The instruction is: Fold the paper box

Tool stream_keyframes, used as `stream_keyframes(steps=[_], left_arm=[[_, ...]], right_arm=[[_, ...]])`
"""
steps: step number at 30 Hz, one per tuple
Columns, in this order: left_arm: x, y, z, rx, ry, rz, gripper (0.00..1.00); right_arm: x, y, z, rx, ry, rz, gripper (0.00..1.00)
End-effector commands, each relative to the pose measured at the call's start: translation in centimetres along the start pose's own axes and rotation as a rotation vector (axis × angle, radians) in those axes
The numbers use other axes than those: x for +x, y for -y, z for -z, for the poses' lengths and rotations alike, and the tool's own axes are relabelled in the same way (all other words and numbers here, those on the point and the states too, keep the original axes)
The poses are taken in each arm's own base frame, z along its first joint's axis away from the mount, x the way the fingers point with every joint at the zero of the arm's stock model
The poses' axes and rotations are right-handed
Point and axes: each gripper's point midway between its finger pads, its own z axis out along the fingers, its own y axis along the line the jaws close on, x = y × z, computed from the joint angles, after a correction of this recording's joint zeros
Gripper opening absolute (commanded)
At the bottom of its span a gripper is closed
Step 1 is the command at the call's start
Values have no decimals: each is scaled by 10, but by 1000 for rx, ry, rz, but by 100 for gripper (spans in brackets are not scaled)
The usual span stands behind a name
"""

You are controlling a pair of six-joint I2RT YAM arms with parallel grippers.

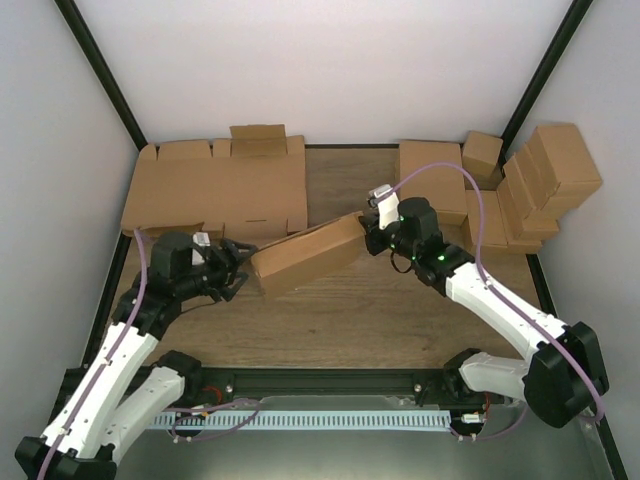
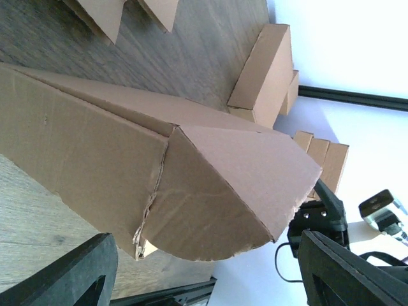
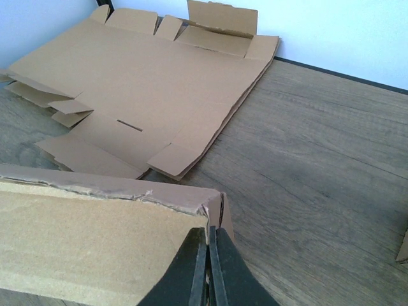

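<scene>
Paper box (image 1: pixel 305 252): plain brown corrugated cardboard with a matte face, formed into a long, shallow, closed shape. It is held at the middle of the table (image 1: pixel 340 320) between the two arms. In the top view it is angled, with its right end farther from the arm bases. Whether its underside touches the wood cannot be told.

Left end, wrist view: a flap with a rounded edge is folded over the end. The crease at the near corner is ragged and partly torn. The interior of the paper box is closed off, so any contents are hidden.

Left gripper (image 1: pixel 236 270): its dark fingers (image 2: pixel 64 274) stand wide apart, one on each side of the box's left end. Contact with the cardboard cannot be confirmed.

Right gripper (image 3: pixel 207 252): its fingers are pressed together on the thin cardboard wall at the box's right corner, where the raw edge shows rough and frayed.

Flat blanks (image 1: pixel 215 190): die-cut sheets with tabs and a slot, lying at the far left of the table by the back wall. Their left edge is cut off in the right wrist view.

Finished boxes (image 1: pixel 540 185): smaller, chunkier brown boxes, stacked at the far right.

Table surface: grey-brown wood grain.
</scene>
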Motion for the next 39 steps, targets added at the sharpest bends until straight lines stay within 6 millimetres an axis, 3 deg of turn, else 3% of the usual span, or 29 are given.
stream_keyframes(steps=[1,8,14,19,22,26,34,39], left_arm=[[-5,7,5,26,31,39,80],[-15,18,16,-31,89,-121,75],[-12,13,1,-80,25,-148,71],[-34,30,26,-171,150,-310,67],[-40,33,37,-236,174,-416,58],[-28,28,29,-239,87,-491,50],[-15,27,28,-267,65,-575,55],[0,20,16,-285,28,-579,51]], right_arm=[[19,-4,-3,-3,-89,-25,1],[5,-5,1,-10,-67,-25,6],[-17,-5,1,2,-66,-16,6],[-21,-1,-7,23,-82,-32,6],[-22,1,-12,31,-95,-56,6],[-22,-1,-17,22,-105,-70,6],[-22,-1,-20,20,-118,-69,10],[-25,-2,-18,16,-114,-60,12]])
